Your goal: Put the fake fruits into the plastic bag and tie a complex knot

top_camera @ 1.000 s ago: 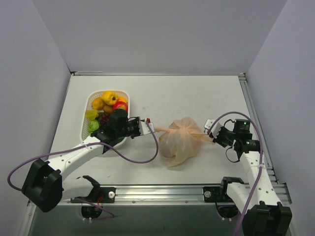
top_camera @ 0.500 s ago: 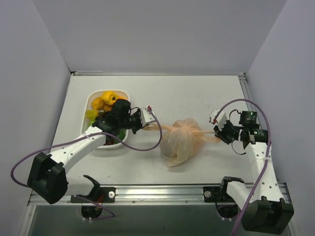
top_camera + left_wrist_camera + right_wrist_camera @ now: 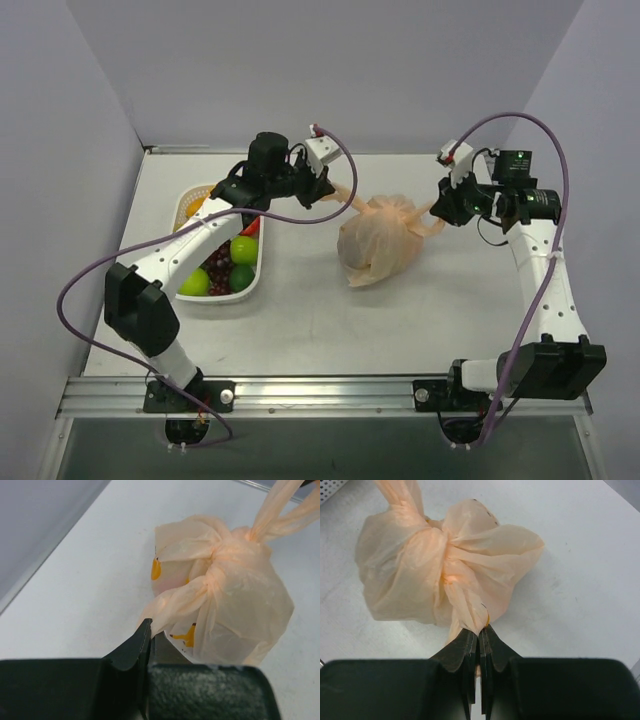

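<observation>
1. Left gripper (image 3: 325, 190) was clamped fully shut on one handle strip of the plastic bag (image 3: 380, 245). Right gripper (image 3: 440, 208) was pinched shut on the opposite strip.
2. Bag hung above the table (image 3: 330, 330) between the two grippers, with both strips drawn taut away from a knot (image 3: 220, 555) at its mouth.
3. Several fake fruits (image 3: 243, 250) lay in the white basket (image 3: 222, 298), outside the knotted bag. Load looked incomplete.
4. Risks:
   - Opposed pull could tear the thin film near the knot.
   - A slick strip could slide out of closed jaws, and the knot would slacken.
   - Uneven pull would drag or roll the bag.
</observation>
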Robot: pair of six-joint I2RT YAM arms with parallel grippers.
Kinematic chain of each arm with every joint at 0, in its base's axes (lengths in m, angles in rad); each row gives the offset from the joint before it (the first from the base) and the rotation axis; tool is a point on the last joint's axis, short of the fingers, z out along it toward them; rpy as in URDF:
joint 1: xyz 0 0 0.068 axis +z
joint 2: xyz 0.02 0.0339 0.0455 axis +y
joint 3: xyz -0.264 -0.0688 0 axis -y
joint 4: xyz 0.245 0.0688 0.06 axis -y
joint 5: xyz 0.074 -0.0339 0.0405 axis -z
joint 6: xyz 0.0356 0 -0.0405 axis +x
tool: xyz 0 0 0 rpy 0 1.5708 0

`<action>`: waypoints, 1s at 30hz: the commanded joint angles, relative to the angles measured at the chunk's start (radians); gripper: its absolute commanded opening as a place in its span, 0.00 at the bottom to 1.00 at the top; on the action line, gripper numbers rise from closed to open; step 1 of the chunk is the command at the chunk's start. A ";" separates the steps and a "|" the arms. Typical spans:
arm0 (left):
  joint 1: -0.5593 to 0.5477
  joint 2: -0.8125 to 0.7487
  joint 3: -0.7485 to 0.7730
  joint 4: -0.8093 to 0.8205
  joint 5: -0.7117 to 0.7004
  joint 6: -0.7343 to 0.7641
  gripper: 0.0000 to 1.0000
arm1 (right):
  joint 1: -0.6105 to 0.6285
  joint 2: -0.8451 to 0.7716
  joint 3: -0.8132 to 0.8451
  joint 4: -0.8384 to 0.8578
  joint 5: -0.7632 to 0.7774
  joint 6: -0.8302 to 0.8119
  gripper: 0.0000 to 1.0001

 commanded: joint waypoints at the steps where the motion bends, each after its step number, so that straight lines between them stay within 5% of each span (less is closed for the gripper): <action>1: 0.022 0.062 0.144 0.042 -0.037 -0.065 0.00 | 0.053 0.081 0.101 0.057 -0.004 0.105 0.00; 6: 0.078 0.163 0.222 0.137 -0.160 -0.032 0.00 | 0.154 0.268 0.250 0.181 0.085 0.178 0.00; 18: 0.178 0.295 0.186 0.173 -0.177 -0.037 0.04 | 0.234 0.661 0.507 0.314 0.120 0.388 0.00; 22: 0.189 0.278 0.161 0.174 -0.064 -0.082 0.33 | 0.263 0.641 0.468 0.277 0.123 0.358 0.20; 23: 0.187 0.264 0.158 0.173 -0.047 -0.086 0.40 | 0.263 0.617 0.451 0.271 0.125 0.353 0.39; 24: 0.187 0.257 0.160 0.162 -0.042 -0.100 0.58 | 0.261 0.600 0.444 0.257 0.128 0.347 0.46; 27: 0.189 0.220 0.189 0.104 -0.039 -0.121 0.80 | 0.260 0.526 0.415 0.231 0.166 0.318 0.68; 28: 0.189 0.211 0.201 0.079 -0.042 -0.120 0.97 | 0.257 0.505 0.407 0.223 0.171 0.310 0.70; 30: 0.192 0.182 0.238 -0.009 -0.050 -0.115 0.97 | 0.242 0.442 0.388 0.202 0.180 0.304 0.75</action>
